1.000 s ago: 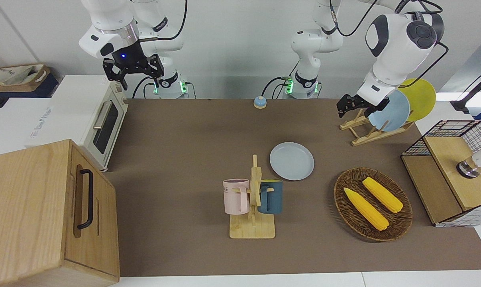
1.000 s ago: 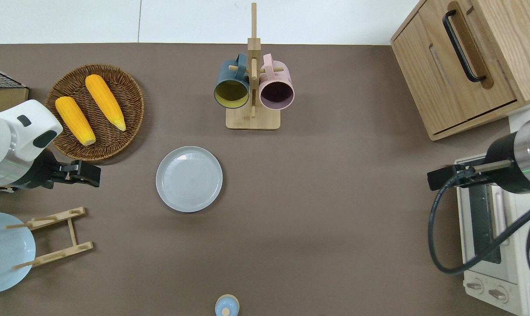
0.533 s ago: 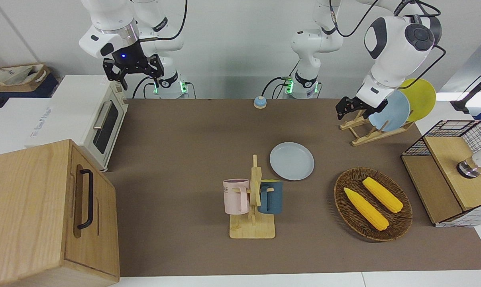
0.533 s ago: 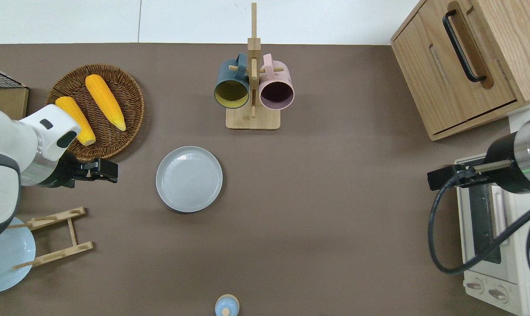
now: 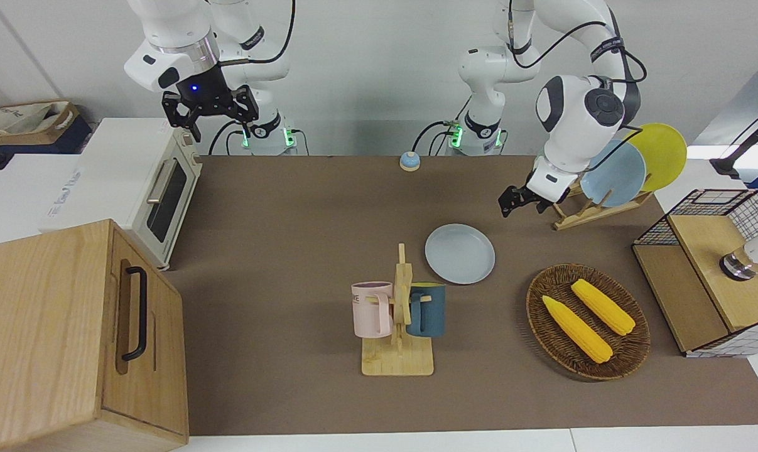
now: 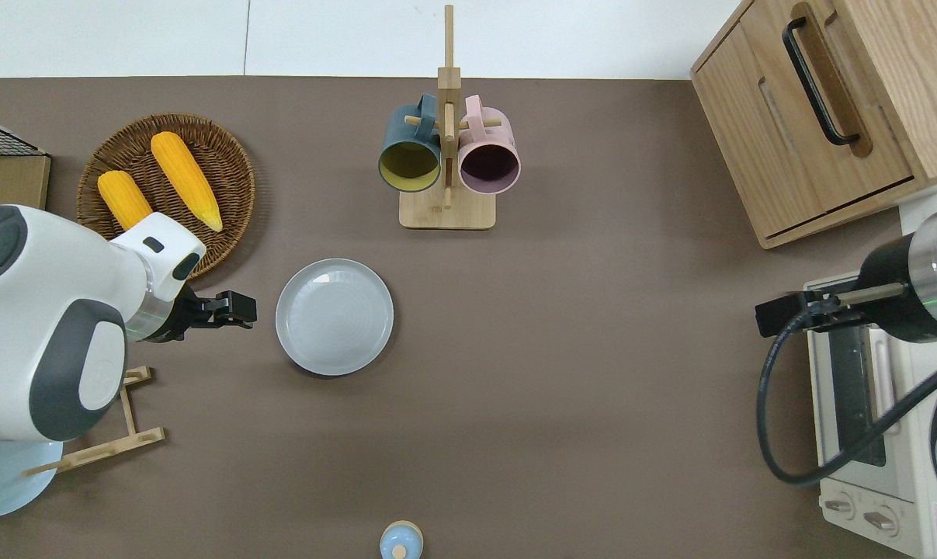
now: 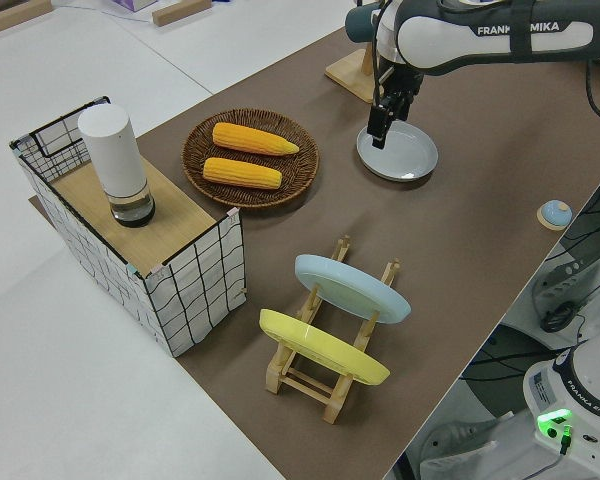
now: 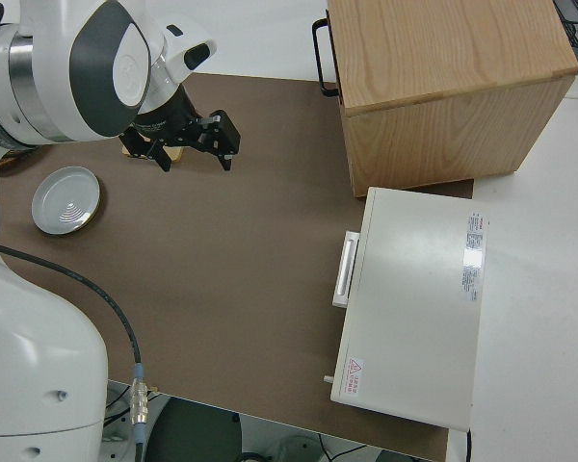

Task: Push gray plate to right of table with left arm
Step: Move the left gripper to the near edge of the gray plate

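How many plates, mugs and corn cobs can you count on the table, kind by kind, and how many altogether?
Plates: 3 (gray plate flat on the table, blue plate and yellow plate in the rack)
Mugs: 2 (blue mug, pink mug)
Corn cobs: 2 ()
Total: 7

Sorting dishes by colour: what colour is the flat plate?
Pale gray plate, faintly blue; overhead view shows it best.
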